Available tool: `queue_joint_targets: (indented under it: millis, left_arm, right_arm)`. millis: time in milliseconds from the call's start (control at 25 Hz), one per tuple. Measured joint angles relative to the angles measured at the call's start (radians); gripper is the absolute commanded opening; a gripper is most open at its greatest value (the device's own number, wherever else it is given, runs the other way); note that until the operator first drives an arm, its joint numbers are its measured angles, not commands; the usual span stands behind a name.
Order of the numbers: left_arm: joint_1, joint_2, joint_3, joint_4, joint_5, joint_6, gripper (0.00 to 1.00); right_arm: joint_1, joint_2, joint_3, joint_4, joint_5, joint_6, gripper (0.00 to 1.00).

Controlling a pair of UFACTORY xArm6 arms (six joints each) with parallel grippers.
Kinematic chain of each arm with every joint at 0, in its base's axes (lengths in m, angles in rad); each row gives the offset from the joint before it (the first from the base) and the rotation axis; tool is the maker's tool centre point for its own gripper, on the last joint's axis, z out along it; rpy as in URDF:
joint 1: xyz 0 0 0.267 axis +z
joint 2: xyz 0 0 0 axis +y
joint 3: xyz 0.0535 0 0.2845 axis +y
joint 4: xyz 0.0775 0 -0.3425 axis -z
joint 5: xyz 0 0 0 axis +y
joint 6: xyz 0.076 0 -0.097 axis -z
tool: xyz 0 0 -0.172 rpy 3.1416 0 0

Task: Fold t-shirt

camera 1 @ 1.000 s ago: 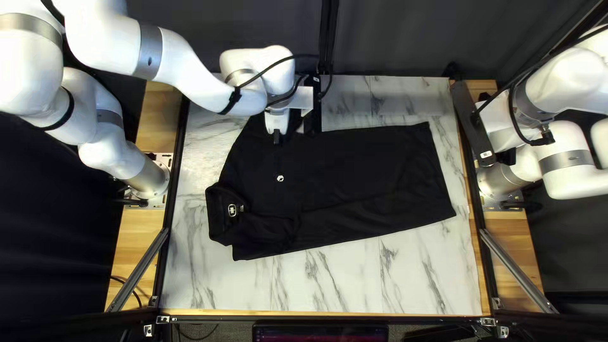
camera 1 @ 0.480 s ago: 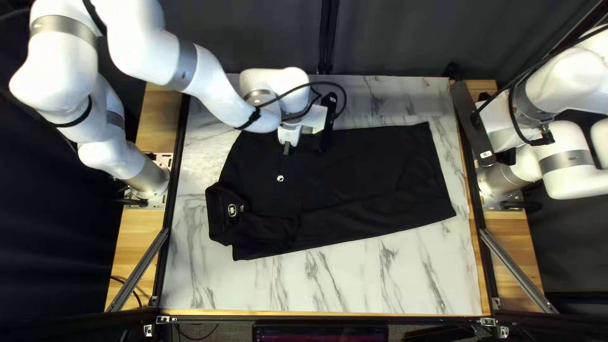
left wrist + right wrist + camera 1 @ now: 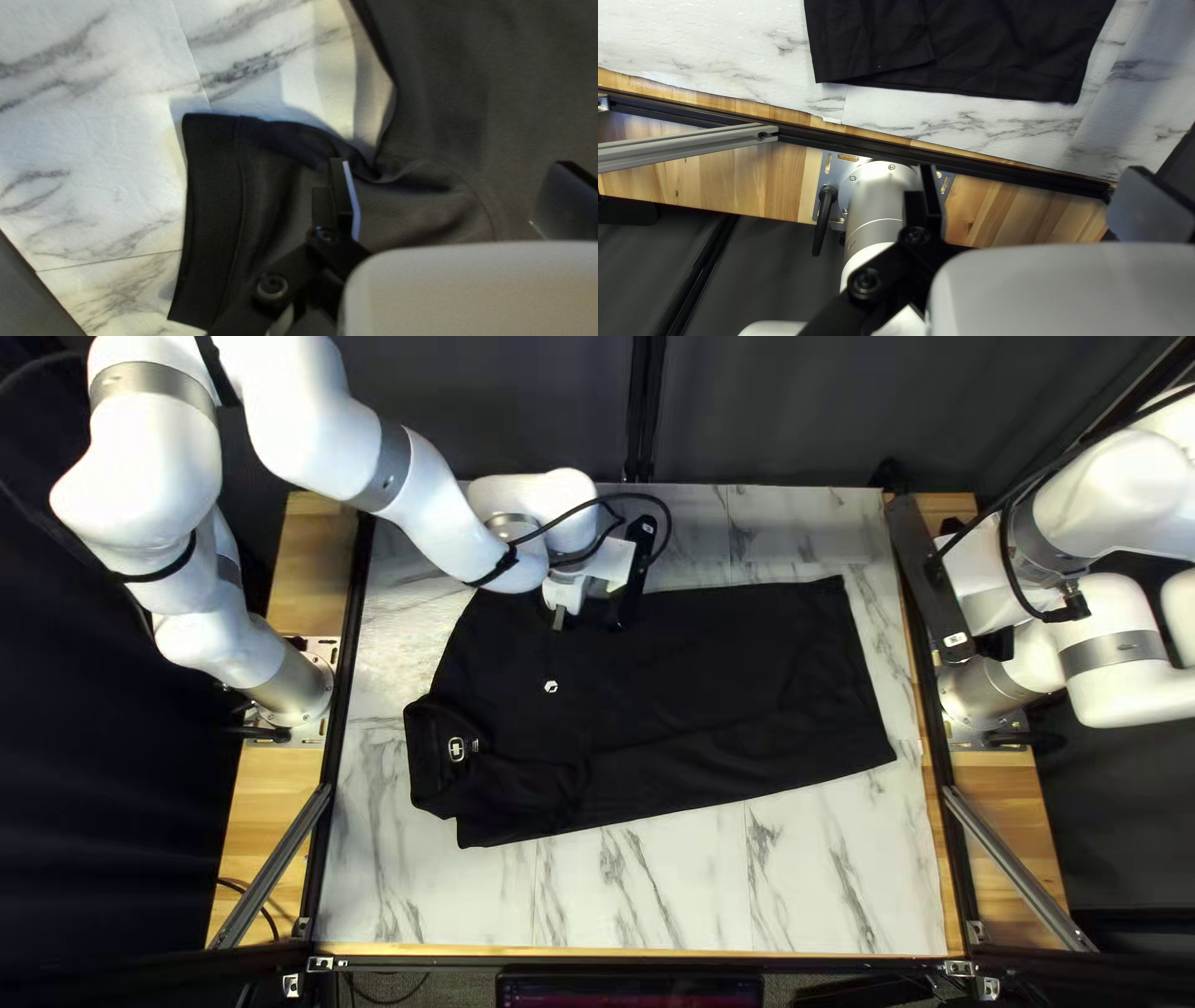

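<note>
Black, white and marble, with a side of wood

So your t-shirt [image 3: 735,672] is solid black, with a small white mark [image 3: 550,687] near the middle of the top left view and a whitish oval logo [image 3: 457,749] inside the black collar [image 3: 427,765]. Your tabletop [image 3: 672,896] is white marble-look with grey veins. You've got honey-brown grain on the wooden boards [image 3: 255,821] at left and right, silver-grey braces [image 3: 271,865] lower left and lower right, white arms [image 3: 305,442] with grey bands, and a charcoal curtain [image 3: 772,411] up top.
</note>
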Motion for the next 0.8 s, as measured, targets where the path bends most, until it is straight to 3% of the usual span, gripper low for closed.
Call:
queue_joint_targets:
  millis: [120, 400, 800]
  left_arm:
    - [0.006, 0.021, -0.013, -0.014, -0.006, 0.010, 0.00]
    - [-0.004, 0.002, -0.017, -0.012, 0.011, -0.004, 0.00]
    - [-0.140, -0.136, 0.015, 0.092, 0.121, -0.209, 0.00]
  right_arm:
    - [0.000, 0.000, 0.000, 0.000, 0.000, 0.000, 1.00]
    - [0.000, 0.000, 0.000, 0.000, 0.000, 0.000, 1.00]
    - [0.000, 0.000, 0.000, 0.000, 0.000, 0.000, 1.00]
